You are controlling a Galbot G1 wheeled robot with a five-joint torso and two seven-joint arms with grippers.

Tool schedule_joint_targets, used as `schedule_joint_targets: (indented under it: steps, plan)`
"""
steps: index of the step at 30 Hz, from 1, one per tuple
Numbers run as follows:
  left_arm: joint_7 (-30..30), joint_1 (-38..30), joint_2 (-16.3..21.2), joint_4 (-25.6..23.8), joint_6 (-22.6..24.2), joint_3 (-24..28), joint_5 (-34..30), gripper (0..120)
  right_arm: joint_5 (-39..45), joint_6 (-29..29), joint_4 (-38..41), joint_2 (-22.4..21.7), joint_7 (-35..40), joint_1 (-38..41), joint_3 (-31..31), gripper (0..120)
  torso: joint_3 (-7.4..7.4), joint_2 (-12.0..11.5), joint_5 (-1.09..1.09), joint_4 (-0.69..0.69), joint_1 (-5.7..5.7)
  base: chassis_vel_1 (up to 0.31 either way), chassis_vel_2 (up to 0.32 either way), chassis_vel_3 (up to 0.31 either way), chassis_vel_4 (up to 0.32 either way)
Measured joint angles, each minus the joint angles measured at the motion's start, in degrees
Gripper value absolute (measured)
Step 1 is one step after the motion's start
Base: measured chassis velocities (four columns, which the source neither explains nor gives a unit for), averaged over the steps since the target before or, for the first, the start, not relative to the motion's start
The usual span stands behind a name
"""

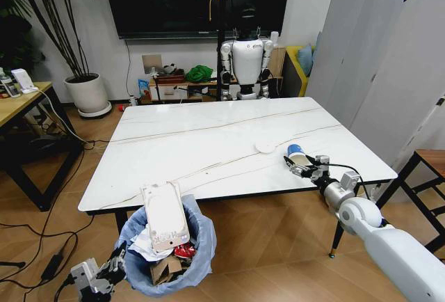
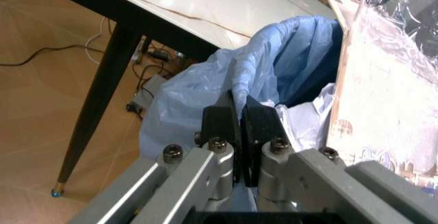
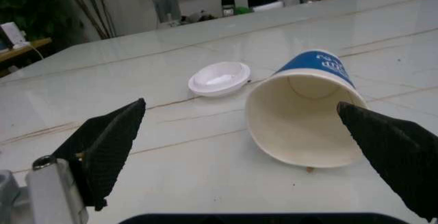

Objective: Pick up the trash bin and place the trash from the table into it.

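Blue-and-white cup [image 3: 306, 112]; veined white table [image 1: 208, 135]; blue-lined bin [image 1: 201, 246].

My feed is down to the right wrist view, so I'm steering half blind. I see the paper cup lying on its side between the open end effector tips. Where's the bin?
Observer: The trash bin sits below the table's near edge, toward the robot's left.
Operator: Is anything holding it?
Observer: Yes, the left end effector is shut on its blue bag rim.
Operator: Is it empty?
Observer: No. A clear plastic pack sticks up out of it, with white paper and cardboard beneath.
Operator: And my arm?
Observer: The right end effector is at the cup, near the table's right front corner.
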Motion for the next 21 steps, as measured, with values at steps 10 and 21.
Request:
schedule_joint_targets:
  steps: [10,21]
  plan:
    - [0.0,0.2,0.0,0.1,0.0,-0.4,-0.1,0,1.1,-2.6,-5.2,2.9,3.9,5.2,-2.8,100,0.0,0.0,0.0,0.01,0.0,0.0,0.0,0.0,0.0]
    - [-0.2,0.0,-0.3,0.4,0.0,-1.1,-0.3,0,1.0,-2.8,-12.1,6.1,4.8,9.5,-5.6,100,0.0,0.0,0.0,0.02,0.0,0.0,0.0,0.0,0.0]
